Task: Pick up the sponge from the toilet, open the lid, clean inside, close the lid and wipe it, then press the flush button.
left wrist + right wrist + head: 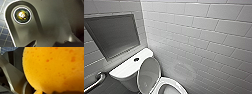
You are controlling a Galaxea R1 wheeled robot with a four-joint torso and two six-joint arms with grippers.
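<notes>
Evidence points to the clean-inside step. The white glossy ceramic toilet (125,69) has its oval white lid (148,75) already raised, leaning back toward the tank, and the oval bowl (177,86) lies open at the head view's lower edge. The small bright orange soft sponge (53,69) hangs very close before the right wrist camera, with bits of the robot's grey metal parts and tiled floor beside it. I judge the right gripper to be clamped on it, though its fingers are not plainly seen.

In the left wrist view the left gripper (49,43) is away from the tank. Its two dark tips are spread apart with nothing between them. The small round dark flush button with a chrome ring (22,15) sits in the middle of the tank top (136,59).

The next move probably calls for lowering the sponge into the bowl without knocking the upright lid. Room is tight: the white tiled wall (204,37) runs close along the bowl's far side, and a metal grab rail (95,82) sits beside the tank.
</notes>
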